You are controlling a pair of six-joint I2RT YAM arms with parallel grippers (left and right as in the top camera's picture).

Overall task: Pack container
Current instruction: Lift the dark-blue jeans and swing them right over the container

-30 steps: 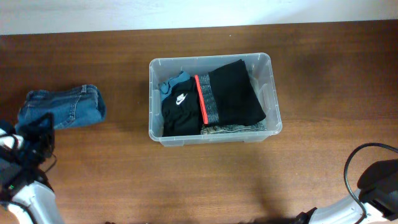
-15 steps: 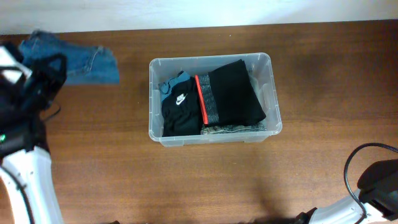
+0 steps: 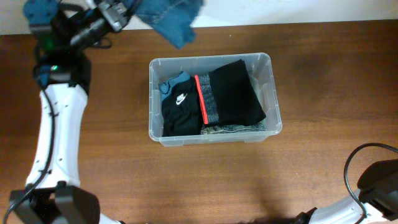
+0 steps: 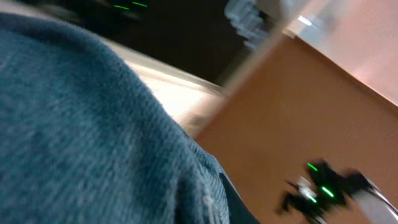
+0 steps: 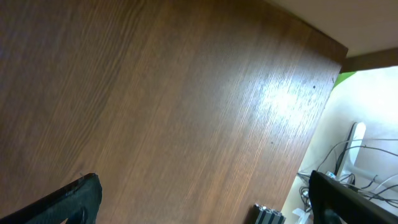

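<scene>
The jeans (image 3: pixel 171 18), on the table's (image 3: pixel 124 162) left side a second ago, are now swinging high behind the container (image 3: pixel 211 58), my left fingers (image 3: pixel 119 15) clamping them and my right fingers (image 5: pixel 71 199) idling spread. I'm aiming to centre over the black clothes (image 3: pixel 230 96) before lowering.

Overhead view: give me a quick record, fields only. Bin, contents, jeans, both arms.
bin: clear plastic, on wooden table, no lid
contents: black clothes, bluish item at far-left corner
jeans: in the air, outside the bin
left arm: jaws shut on jeans
right arm: jaws open, empty
</scene>
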